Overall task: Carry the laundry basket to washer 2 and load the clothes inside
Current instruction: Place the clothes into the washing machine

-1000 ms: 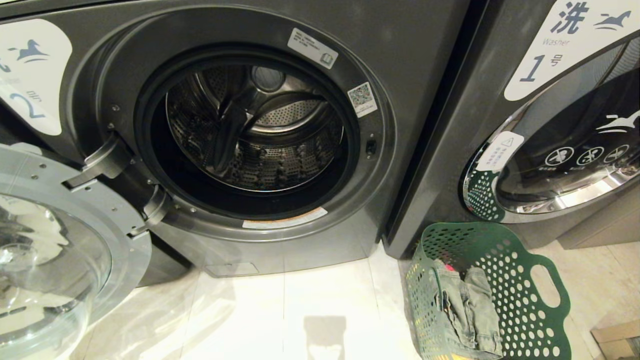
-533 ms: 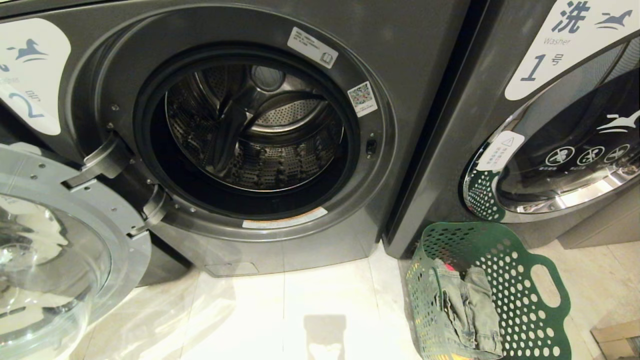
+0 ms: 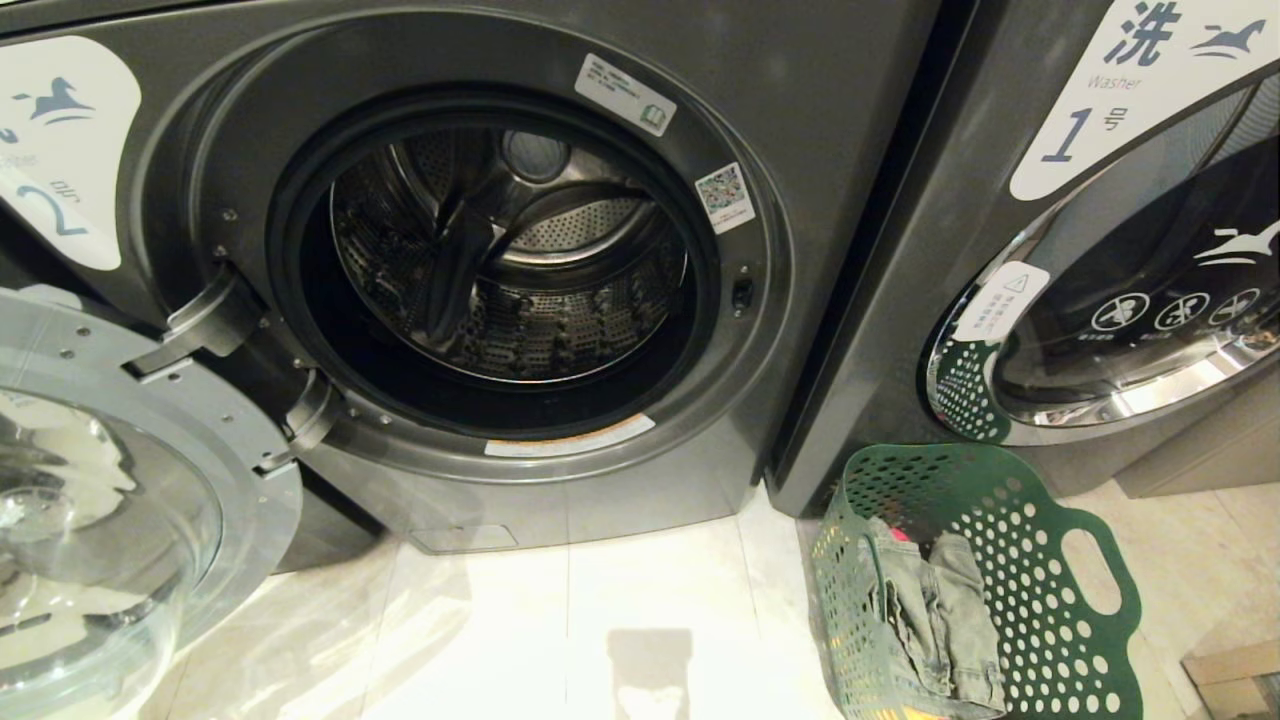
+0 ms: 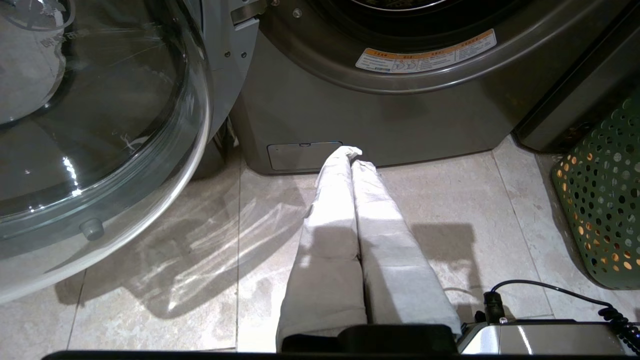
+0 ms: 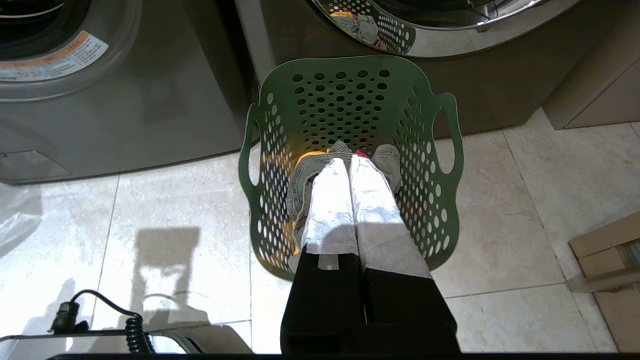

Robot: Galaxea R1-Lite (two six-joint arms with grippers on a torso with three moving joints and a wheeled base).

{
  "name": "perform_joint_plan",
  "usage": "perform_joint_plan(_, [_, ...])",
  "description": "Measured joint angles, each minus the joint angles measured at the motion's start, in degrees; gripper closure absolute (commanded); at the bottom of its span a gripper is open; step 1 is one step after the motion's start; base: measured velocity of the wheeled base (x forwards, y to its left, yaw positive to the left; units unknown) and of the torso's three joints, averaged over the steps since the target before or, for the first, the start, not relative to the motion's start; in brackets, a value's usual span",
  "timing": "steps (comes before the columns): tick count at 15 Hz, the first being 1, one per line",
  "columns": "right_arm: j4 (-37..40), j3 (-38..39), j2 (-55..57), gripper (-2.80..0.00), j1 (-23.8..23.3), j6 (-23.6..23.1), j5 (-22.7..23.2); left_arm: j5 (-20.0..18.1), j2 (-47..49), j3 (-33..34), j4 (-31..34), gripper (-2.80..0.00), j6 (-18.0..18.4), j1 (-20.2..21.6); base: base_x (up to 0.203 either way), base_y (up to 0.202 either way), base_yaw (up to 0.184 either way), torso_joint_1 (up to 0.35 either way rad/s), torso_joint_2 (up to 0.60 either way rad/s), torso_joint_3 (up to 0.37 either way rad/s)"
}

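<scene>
Washer 2 (image 3: pixel 820 150) stands right in front with its glass door (image 3: pixel 110 500) swung open to the left and its steel drum (image 3: pixel 510 260) bare. The green laundry basket (image 3: pixel 1060 620) (image 5: pixel 350 95) stands on the floor at the lower right, in front of washer 1. In it lie the clothes (image 3: pixel 935 615) (image 5: pixel 302 175): grey denim on top, bits of yellow and red beneath. Neither arm shows in the head view. My right gripper (image 5: pixel 349 159) hangs shut above the basket, empty. My left gripper (image 4: pixel 352 154) is shut over the floor before washer 2's base.
Washer 1 (image 3: pixel 1120 290), door closed, stands to the right of washer 2. A cardboard box (image 3: pixel 1235 680) sits at the far right floor corner. Pale floor tiles (image 3: pixel 600 600) lie before washer 2. A coiled black cable (image 4: pixel 575 292) lies by my base.
</scene>
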Motion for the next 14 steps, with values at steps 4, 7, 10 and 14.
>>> perform_joint_plan(4, [0.0, 0.05, 0.0, 0.0, 0.0, 0.36, -0.07, 0.0, 0.0, 0.0, 0.0, 0.0, 0.0, 0.0, 0.0, 0.0, 0.0, 0.0, 0.0, 0.0])
perform_joint_plan(7, [-0.01, 0.05, 0.0, 0.0, 0.0, 0.38, -0.06, 0.0, 0.0, 0.0, 0.0, 0.0, 0.0, 0.0, 0.0, 0.0, 0.0, 0.0, 0.0, 0.0])
perform_joint_plan(10, [0.0, 0.05, 0.0, 0.0, 0.0, 0.36, -0.05, 0.0, 0.0, 0.0, 0.0, 0.0, 0.0, 0.0, 0.0, 0.0, 0.0, 0.0, 0.0, 0.0])
perform_joint_plan(14, [-0.02, 0.05, 0.0, 0.0, 0.0, 0.36, -0.05, 0.0, 0.0, -0.02, 0.0, 0.0, -0.01, 0.0, 0.0, 0.0, 0.0, 0.0, 0.0, 0.0])
